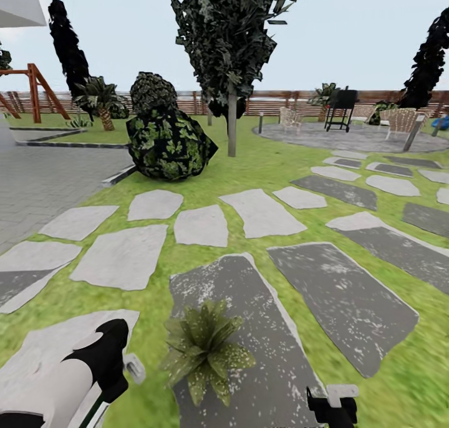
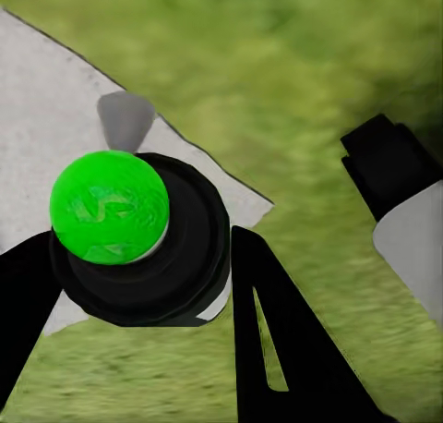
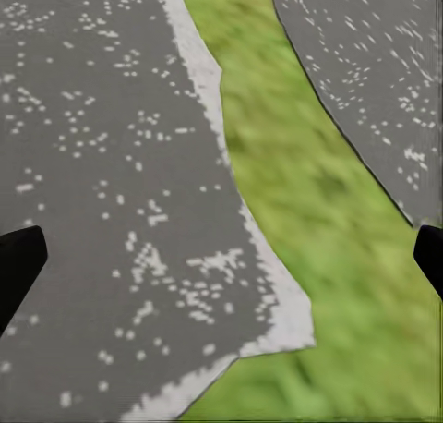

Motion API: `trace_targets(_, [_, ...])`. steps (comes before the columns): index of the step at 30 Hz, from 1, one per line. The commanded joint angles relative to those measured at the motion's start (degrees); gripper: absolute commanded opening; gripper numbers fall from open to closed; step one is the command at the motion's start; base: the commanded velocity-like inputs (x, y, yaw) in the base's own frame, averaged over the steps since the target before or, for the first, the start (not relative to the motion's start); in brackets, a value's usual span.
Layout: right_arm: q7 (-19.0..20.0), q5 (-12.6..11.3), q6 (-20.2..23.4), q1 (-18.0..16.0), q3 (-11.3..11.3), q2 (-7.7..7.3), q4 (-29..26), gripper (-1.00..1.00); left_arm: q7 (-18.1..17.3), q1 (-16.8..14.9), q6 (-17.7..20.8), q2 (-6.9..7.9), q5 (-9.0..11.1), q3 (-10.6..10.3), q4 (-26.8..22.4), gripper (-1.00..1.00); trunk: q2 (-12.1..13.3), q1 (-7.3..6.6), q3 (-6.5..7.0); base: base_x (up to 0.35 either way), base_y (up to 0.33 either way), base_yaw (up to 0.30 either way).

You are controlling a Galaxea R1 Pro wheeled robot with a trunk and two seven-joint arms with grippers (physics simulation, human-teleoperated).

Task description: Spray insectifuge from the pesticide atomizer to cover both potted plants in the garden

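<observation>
The robot stands in the garden, looking down over green lawn [image 1: 262, 166] and irregular grey stepping stones [image 1: 346, 303]. One low potted plant [image 1: 206, 350], a rosette of pointed speckled green leaves, sits on the dark stone directly ahead, between the two arms.

The left gripper [image 2: 138, 284] has its black fingers clamped around the pesticide atomizer [image 2: 111, 206]. From the left wrist camera the bottle is seen end-on, a bright green round top in a black collar with a pale nozzle poking past it, so its long axis runs away from the camera towards the ground. In the head view a small white tip shows beside the left arm, just to the left of the plant.

The right gripper [image 3: 221, 252] hangs spread wide and empty over speckled stone and grass.

The plant lies just right of the loaded left arm, so that arm looks better placed to spray. A second plant cannot be made out.
</observation>
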Motion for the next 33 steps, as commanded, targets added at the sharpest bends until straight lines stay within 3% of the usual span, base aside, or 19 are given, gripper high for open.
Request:
trace_targets(1, [-0.42,0.38,-0.10,-0.05,0.12,0.01,0.07,1.00,-0.52,0.00,0.30,-0.03,-0.29,-0.24,-0.08,-1.00,-0.02,-0.01,-0.05,0.017,0.045,-0.286])
trace_targets(14, [-0.42,0.38,-0.10,-0.05,0.10,0.00,0.07,1.00,-0.52,0.00,0.21,-0.19,-0.31,-0.28,1.30,-1.00,-0.02,-0.01,-0.05,0.002,0.005,-0.298])
trace_targets(24, [-0.42,0.38,-0.10,-0.05,0.19,0.08,0.07,1.00,-1.37,-1.51,0.07,-0.40,-1.08,-0.81,-0.42,-1.00,-0.02,-0.01,-0.05,0.000,0.000,-0.296])
trace_targets(29, [-0.42,0.38,-0.10,-0.05,0.14,0.05,0.07,1.00,-1.45,-1.88,0.16,0.42,-1.36,-1.01,-0.84,-1.00,-0.02,-0.01,-0.05,0.000,0.000,-0.106])
trace_targets(33, [-0.42,0.47,-0.10,-0.05,0.10,-0.15,0.08,1.00,-1.48,-3.54,0.24,0.65,-3.96,-0.99,-1.04,-1.00,-0.02,-0.01,-0.05,0.000,0.000,-0.001])
